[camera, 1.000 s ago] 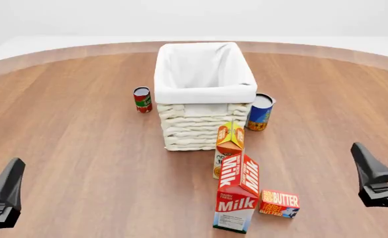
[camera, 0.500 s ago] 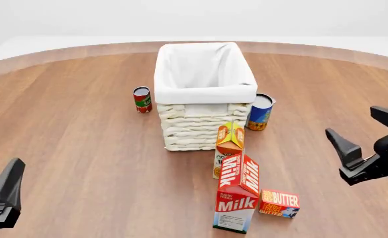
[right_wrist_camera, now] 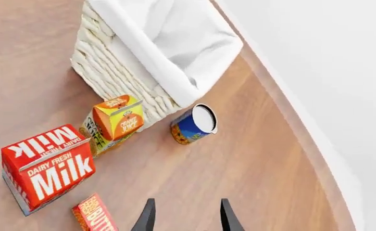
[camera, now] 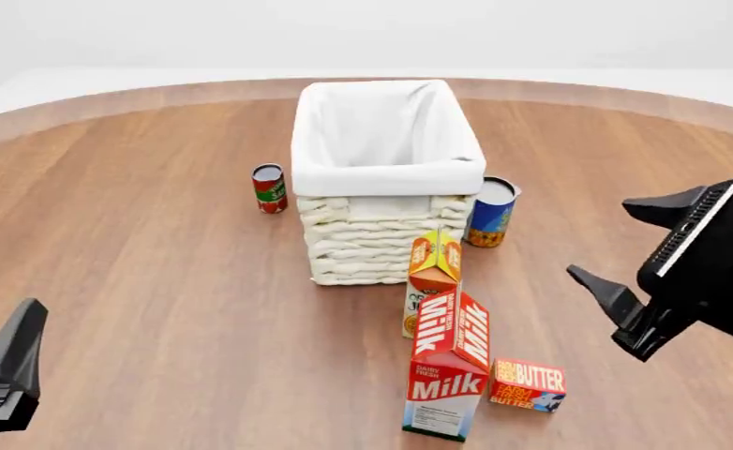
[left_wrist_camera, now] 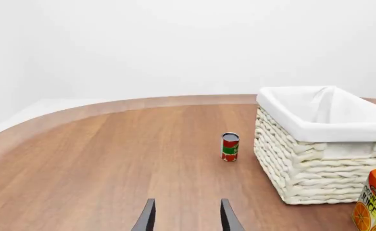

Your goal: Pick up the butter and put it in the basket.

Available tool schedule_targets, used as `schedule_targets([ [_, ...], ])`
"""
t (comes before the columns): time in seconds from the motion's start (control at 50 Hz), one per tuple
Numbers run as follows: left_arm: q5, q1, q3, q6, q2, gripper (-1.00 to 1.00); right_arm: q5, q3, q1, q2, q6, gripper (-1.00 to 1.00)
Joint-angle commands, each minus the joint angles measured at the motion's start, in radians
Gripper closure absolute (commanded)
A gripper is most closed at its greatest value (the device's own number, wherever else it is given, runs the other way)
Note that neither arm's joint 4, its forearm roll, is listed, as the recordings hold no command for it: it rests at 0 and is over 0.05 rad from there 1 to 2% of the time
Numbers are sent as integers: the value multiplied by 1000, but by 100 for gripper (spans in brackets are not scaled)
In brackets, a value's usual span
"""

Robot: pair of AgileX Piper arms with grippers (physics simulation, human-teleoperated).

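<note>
The small flat red and orange butter box (camera: 528, 384) with white "BUTTER" lettering lies on the brown wooden surface (camera: 154, 262), just beside the tall red "Milk" carton (camera: 449, 378), which also reads "DAIRY FRESH". An orange juice carton (camera: 433, 278) stands between the milk and the cream woven wicker basket (camera: 385, 183) with white cloth lining. A red can (camera: 269, 188) and a blue can (camera: 492, 212) flank the basket. The right claw (camera: 648, 267) is spread, above the surface and empty. The left claw (left_wrist_camera: 186, 219) is spread too
</note>
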Motion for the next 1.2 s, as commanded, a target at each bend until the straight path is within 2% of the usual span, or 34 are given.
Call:
schedule_targets([
  [0.02,0,0,0,0,0,-100,126,-33,71,55,-84,-100],
  [0.04,0,0,0,0,0,-100,121,-28,60,61,-103,-100],
  [0.14,0,0,0,0,0,-100,148,-83,67,86,-87,-100],
  [0.2,0,0,0,0,0,-100,154,-86,49,92,-103,-100],
  [0.26,0,0,0,0,0,-100,157,-70,-7,99,-159,-100],
  [0.28,0,0,0,0,0,-100,157,-70,-7,99,-159,-100],
  [0.36,0,0,0,0,0,-100,151,-38,-82,94,-242,-100],
  [0.38,0,0,0,0,0,-100,163,-41,-85,95,-237,-100],
  [0.42,0,0,0,0,0,-100,176,-12,-118,89,-279,-100],
  [0.44,0,0,0,0,0,-100,192,-12,-114,91,-268,-100],
  [0.48,0,0,0,0,0,-100,159,27,-152,91,-324,-100],
  [0.5,0,0,0,0,0,-100,152,33,-165,97,-332,-100],
  [0.52,0,0,0,0,0,-100,142,63,-178,92,-370,-100],
  [0.62,0,0,0,0,0,-100,122,89,-204,112,-400,-100],
  [0.7,0,0,0,0,0,-100,123,81,-198,123,-396,-100],
  [0.84,0,0,0,0,0,-100,115,59,-149,161,-353,-100],
  [0.86,0,0,0,0,0,-100,127,26,-99,181,-297,-100],
  [0.88,0,0,0,0,0,-100,133,9,-75,190,-268,-100],
  [0.9,0,0,0,0,0,-100,133,9,-75,190,-268,-100],
  [0.92,0,0,0,0,0,-100,144,-8,-57,198,-241,-100],
  [0.96,0,0,0,0,0,-100,150,-10,-59,202,-246,-100],
  [1.12,0,0,0,0,0,-100,187,-54,-33,230,-197,-100],
  [1.2,0,0,0,0,0,-100,191,-29,-46,242,-204,-100],
])
